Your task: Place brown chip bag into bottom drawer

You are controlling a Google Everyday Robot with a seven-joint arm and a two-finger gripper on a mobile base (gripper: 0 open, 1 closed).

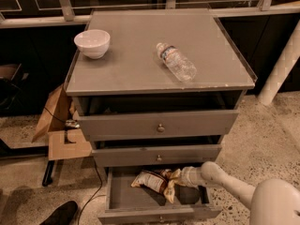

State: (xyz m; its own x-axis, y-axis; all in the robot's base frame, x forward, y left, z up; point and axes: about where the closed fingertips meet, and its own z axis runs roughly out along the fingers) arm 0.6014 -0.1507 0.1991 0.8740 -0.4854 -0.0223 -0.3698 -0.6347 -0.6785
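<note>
The brown chip bag point(154, 180) lies crumpled inside the bottom drawer point(126, 198), which is pulled out below the two wider grey drawers. My gripper point(177, 178) reaches into the drawer from the right on a white arm. It sits at the bag's right end, touching or just over it. The bag hides the gripper's tips.
A white bowl point(92, 43) and a clear water bottle point(176, 61) lie on the cabinet top point(140, 64). The top drawer point(159, 123) and middle drawer point(157, 154) stick out slightly. Cardboard boxes point(61, 125) and a cable lie on the floor at left. A white post point(281, 64) stands at right.
</note>
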